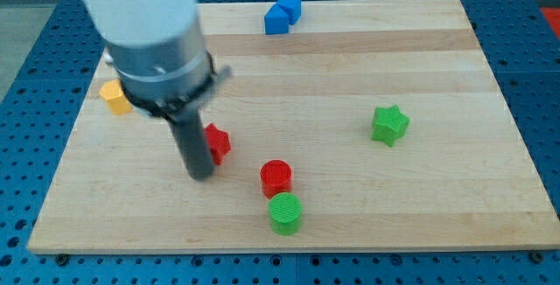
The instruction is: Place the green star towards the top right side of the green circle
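Note:
The green star (pixel 389 125) sits on the wooden board (pixel 350 66) at the view's right, well above and to the right of the green circle (pixel 285 212), which lies near the bottom edge. My tip (pixel 201 175) rests at the view's lower left, touching or just beside a red star (pixel 216 142), far left of the green star and left of the green circle.
A red circle (pixel 276 177) sits just above the green circle. Two blue blocks (pixel 282 15) lie at the top edge. A yellow block (pixel 115 96) shows at the left, partly hidden by the arm. A blue pegboard surrounds the board.

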You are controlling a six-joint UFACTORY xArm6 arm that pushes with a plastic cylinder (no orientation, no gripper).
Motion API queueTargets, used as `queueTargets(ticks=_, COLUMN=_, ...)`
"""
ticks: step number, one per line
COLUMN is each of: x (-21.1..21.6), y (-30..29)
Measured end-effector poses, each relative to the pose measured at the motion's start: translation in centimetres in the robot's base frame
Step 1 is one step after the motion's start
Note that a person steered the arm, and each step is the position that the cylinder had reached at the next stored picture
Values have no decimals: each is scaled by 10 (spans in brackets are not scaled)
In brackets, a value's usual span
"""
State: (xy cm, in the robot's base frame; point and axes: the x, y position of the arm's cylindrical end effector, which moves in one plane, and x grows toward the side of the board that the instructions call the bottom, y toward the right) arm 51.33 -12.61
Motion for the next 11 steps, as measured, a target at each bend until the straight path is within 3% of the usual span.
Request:
queueTargets(ticks=2, x=-95, y=70)
queueTargets(ticks=3, x=-95, y=117)
queueTargets(ticks=5, x=-88, y=271)
queueTargets(ticks=8, x=18, y=219)
queueTargets(ticks=11, x=42, y=198)
